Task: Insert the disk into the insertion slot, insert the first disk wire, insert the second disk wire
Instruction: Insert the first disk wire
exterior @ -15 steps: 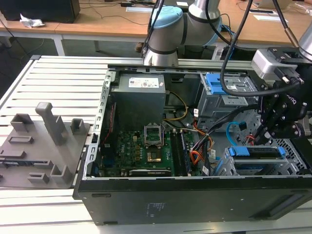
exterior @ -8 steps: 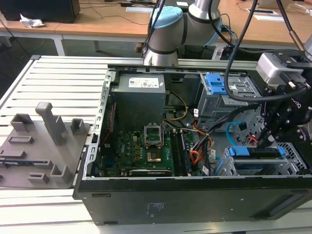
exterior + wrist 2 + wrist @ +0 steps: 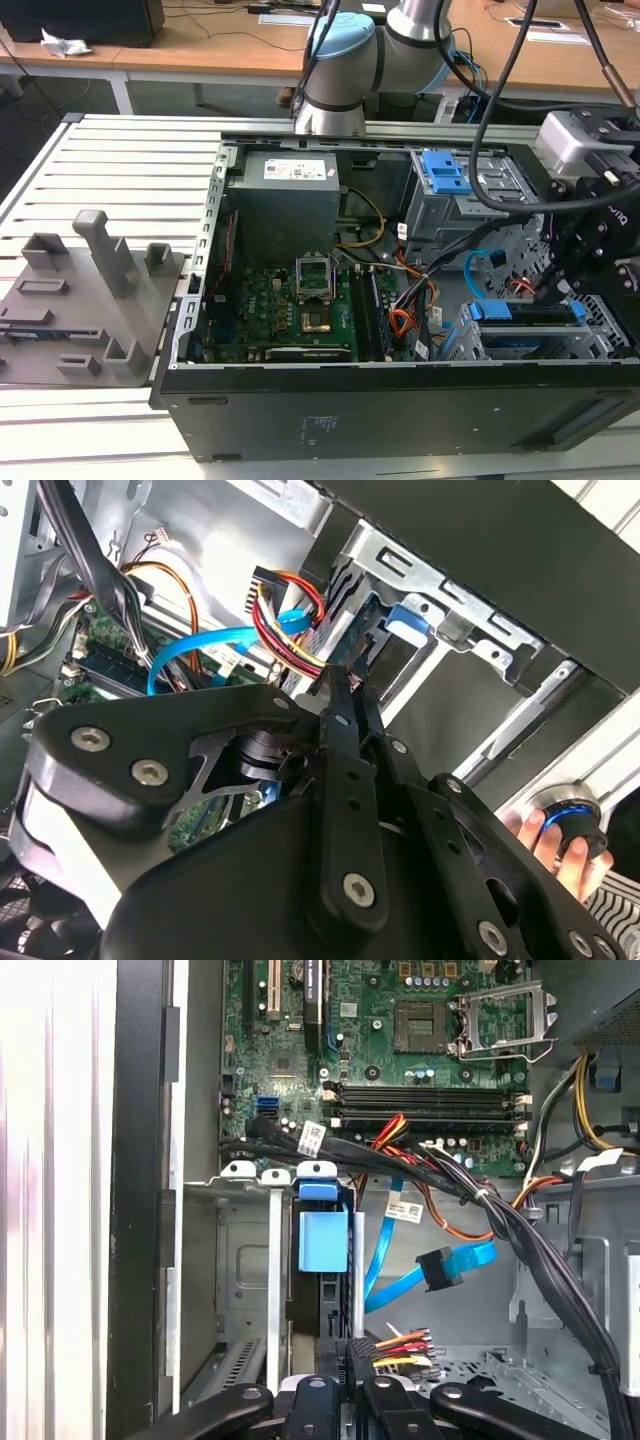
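In the exterior view, finds the gripper (image 3: 552, 290) at the lower right, dipped into the open computer case (image 3: 350, 410) just above the insertion slot (image 3: 603, 338), with the disk (image 3: 525, 312) already seated there in its blue carrier. Notes a white label (image 3: 295, 170) on the power supply, print too small to read.

In the second wrist view, shows the fingers (image 3: 338, 740) drawn tight together, apparently clamped on the first disk wire (image 3: 290, 640) where its red strands reach the tips, near the second disk wire (image 3: 200, 645).

In the first wrist view, puts that red wire's end right beside the disk's dark edge, and leaves the light blue cable loose, its dark plug (image 3: 440, 1265) hanging well apart. Judges the first-wire step in hand; calls for squaring the connector to the disk's socket. Spots white cable tags (image 3: 312, 1140), unreadable
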